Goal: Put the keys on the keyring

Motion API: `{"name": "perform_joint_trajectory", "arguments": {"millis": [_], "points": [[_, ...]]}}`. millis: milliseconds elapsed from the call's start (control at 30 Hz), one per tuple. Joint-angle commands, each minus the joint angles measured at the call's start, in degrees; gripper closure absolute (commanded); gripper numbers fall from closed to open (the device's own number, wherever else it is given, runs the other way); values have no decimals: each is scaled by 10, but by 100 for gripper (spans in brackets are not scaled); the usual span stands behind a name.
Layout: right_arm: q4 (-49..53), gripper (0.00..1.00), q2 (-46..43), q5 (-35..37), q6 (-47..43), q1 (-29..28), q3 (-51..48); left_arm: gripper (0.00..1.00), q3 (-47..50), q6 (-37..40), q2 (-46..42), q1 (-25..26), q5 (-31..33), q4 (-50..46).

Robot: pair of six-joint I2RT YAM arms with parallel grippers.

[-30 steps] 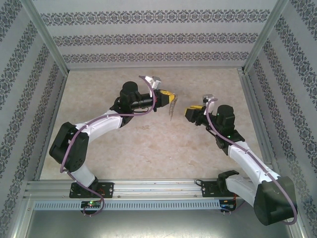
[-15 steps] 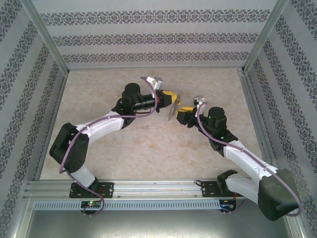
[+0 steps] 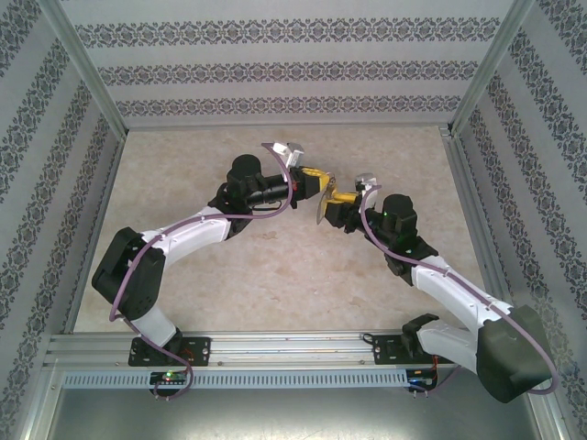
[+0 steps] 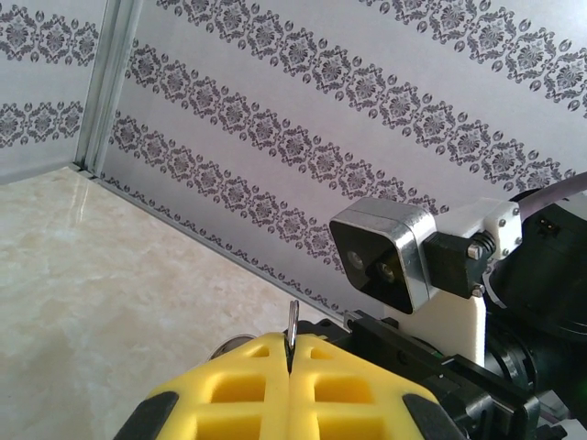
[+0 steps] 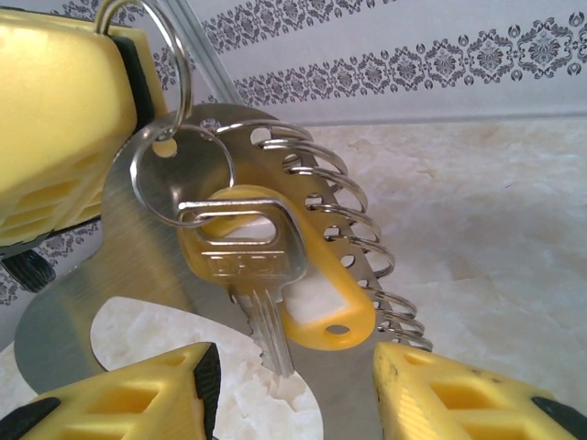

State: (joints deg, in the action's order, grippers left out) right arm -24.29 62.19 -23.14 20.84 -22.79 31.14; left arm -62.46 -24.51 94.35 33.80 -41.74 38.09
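Above the middle of the beige marbled table (image 3: 275,266), a little toward 12 o'clock in the overhead view, the two arms meet tip to tip. The left gripper (image 3: 315,181) is pinched fully together on the flat grey metal keyring plate (image 5: 128,261), whose edge toward 3 o'clock carries a row of small silvery wire loops (image 5: 348,197). From the left wrist, a thin sliver of that plate stands up between the closed yellow fingers (image 4: 238,385). Hanging from the plate's hole, toward 11 o'clock in the right wrist view, is a thin steel split ring (image 5: 135,179). From it dangle the small silver key (image 5: 243,261) and a yellow plastic tag (image 5: 335,316), so the key appears already threaded. The right gripper (image 5: 293,394) stands about half apart and holds nothing, its fingertips (image 5: 138,394) at 7 and 5 o'clock on either side of the key's blade tip. The key looks light, stiff and smooth. It is likely to swing and twist on its ring at a touch, and to slip from any grip on its narrow toothed blade. The flat head, taken across its broad faces, seems the surest hold; the tag is a second choice.
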Motion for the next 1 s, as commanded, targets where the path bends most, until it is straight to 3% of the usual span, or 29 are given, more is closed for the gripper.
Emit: {"name": "perform_joint_trajectory", "arguments": {"millis": [0,533,600,667,967], "points": [[-15,51,-8,7,-10,-8,7,100,5,7,-21,10,9,43],[45,44,-32,74,-42,-5,-14,100,5,52,-12,12,34,29],[52,32,-31,89,-41,-5,-11,100,4,55,-9,12,36,30],[65,4,-31,100,-41,-5,-6,100,4,58,-8,12,38,29],[91,2,-17,164,-25,12,5,100,6,65,-7,12,40,31]]}}
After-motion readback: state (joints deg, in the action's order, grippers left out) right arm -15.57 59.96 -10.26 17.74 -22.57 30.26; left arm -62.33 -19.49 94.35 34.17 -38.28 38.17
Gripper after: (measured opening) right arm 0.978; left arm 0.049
